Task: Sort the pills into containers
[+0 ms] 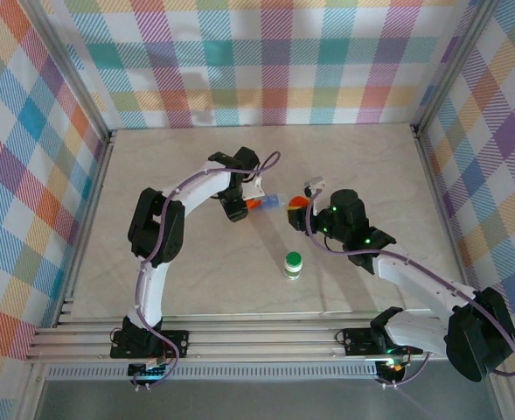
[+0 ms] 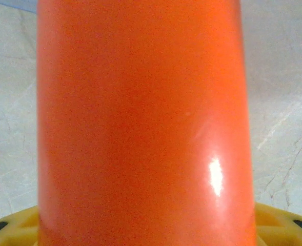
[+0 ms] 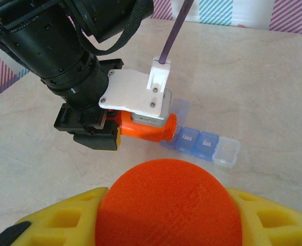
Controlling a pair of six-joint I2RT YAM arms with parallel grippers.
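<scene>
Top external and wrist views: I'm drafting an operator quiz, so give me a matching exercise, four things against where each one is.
1. orange bottle
2. orange cap
3. green-capped bottle
4. pill organizer

A. standing alone, untouched
B. in the jaws of the right gripper
C. lying flat, day labels up
D. in the jaws of the left gripper

Pairs: 1-D, 2-B, 3-A, 4-C

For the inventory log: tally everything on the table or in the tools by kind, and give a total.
Bottles: 2, the orange bottle and the green-capped bottle
Loose caps: 1, the orange cap
Pill organizers: 1, the blue pill organizer
Total: 4
</scene>
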